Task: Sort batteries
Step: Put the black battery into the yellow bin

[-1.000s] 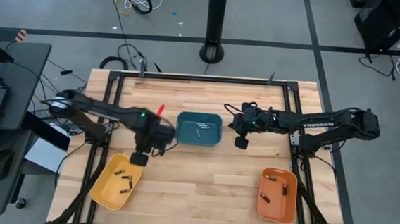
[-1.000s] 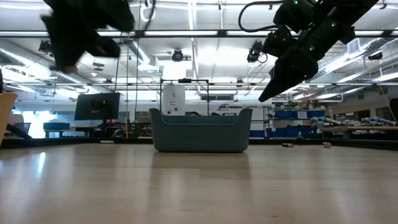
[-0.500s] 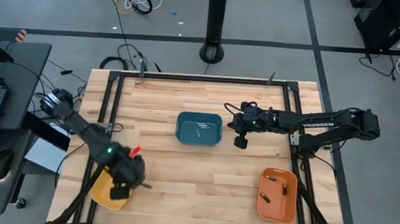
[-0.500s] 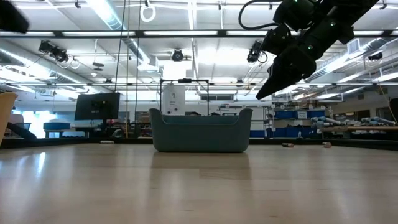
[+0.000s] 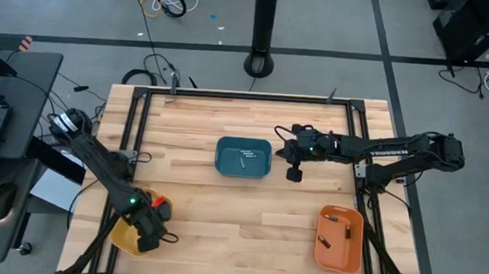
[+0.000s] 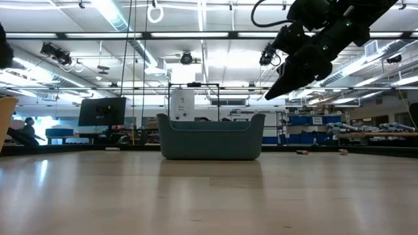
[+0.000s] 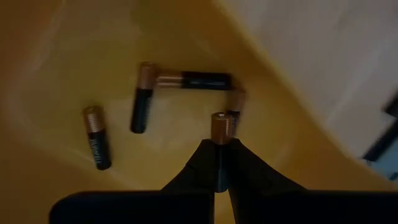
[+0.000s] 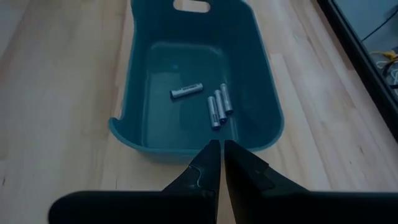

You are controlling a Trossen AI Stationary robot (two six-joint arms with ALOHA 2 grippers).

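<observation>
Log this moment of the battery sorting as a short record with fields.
left gripper: over the yellow tray, shut on a battery
yellow tray contents: four loose batteries in the left wrist view
right gripper: shut, empty, raised beside the teal bin
teal bin contents: four silvery batteries
orange tray: holds a few batteries, no gripper near

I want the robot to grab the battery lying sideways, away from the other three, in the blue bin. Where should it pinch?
Pinch the lone battery across its middle, coming straight down. It lies flat on the blue bin floor, apart from the group of three, so both long sides look free.
</observation>
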